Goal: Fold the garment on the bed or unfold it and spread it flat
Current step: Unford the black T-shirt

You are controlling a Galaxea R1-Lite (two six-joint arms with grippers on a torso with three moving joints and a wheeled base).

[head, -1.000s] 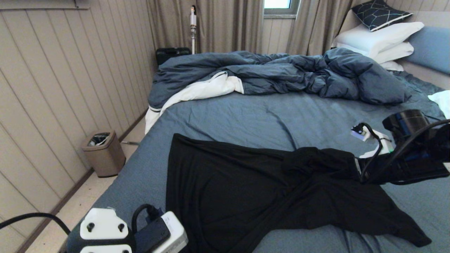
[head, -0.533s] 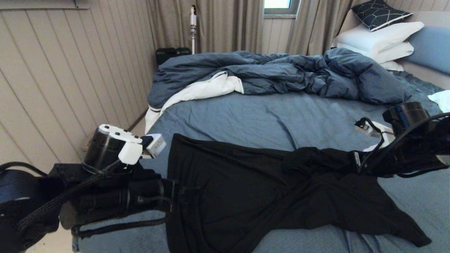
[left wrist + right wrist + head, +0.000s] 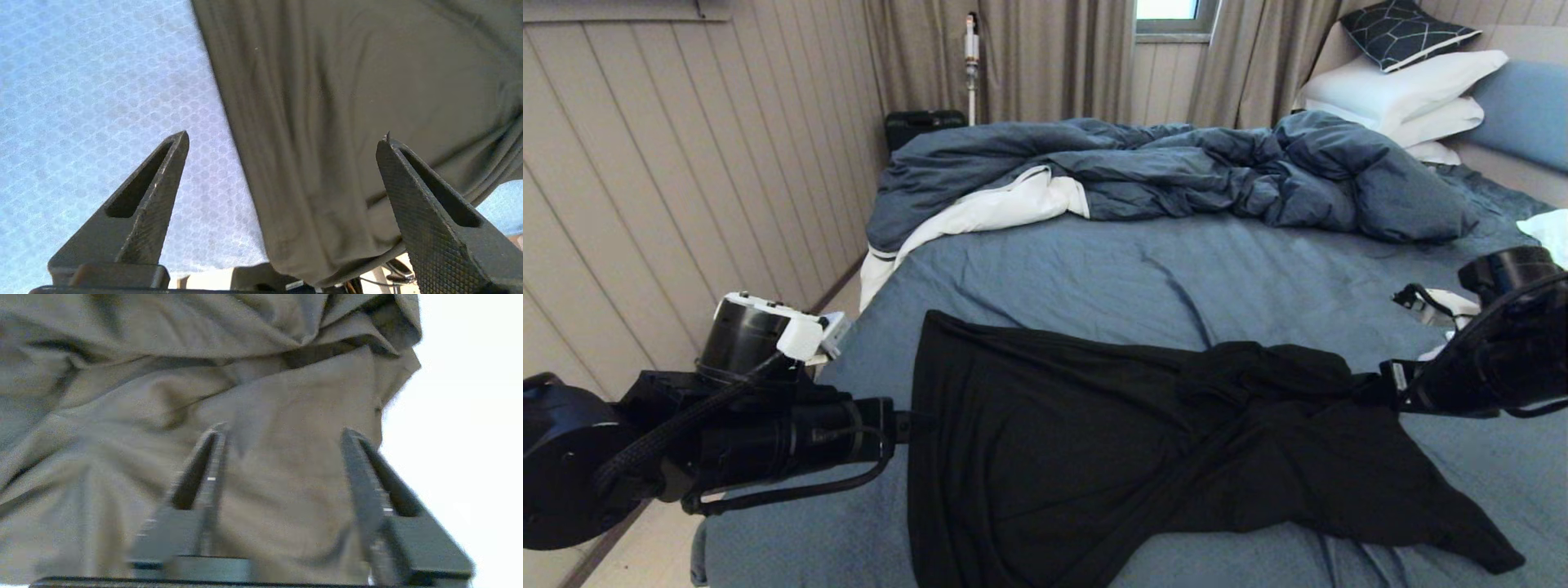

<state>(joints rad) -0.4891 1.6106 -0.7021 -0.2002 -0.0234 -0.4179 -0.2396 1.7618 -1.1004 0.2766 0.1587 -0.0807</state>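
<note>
The bed (image 3: 1094, 269) fills most of the head view, covered by a slate-blue sheet. A rumpled dark blue duvet (image 3: 1176, 175) with a white lining lies bunched across its far half, and 2 white pillows (image 3: 1405, 98) are stacked at the far right corner with a dark patterned cushion (image 3: 1409, 33) on top.

The garment (image 3: 1094, 457), a black T-shirt, lies on the near half of the sheet. Its left part is spread fairly smooth with a straight edge on the left, while the right part is bunched into folds near the middle and trails to a point at the near right. No print or lettering shows on the upper side.

The left gripper (image 3: 282, 163) hovers low at the T-shirt's left edge; its 2 fingers stand wide apart, one over the sheet and one over the black cloth, with nothing between them. In the head view the left arm's dark forearm and wrist show beside that edge.

The right gripper (image 3: 282, 457) sits at the bunched right side of the T-shirt; its fingers are parted over the cloth and grip nothing.
</note>
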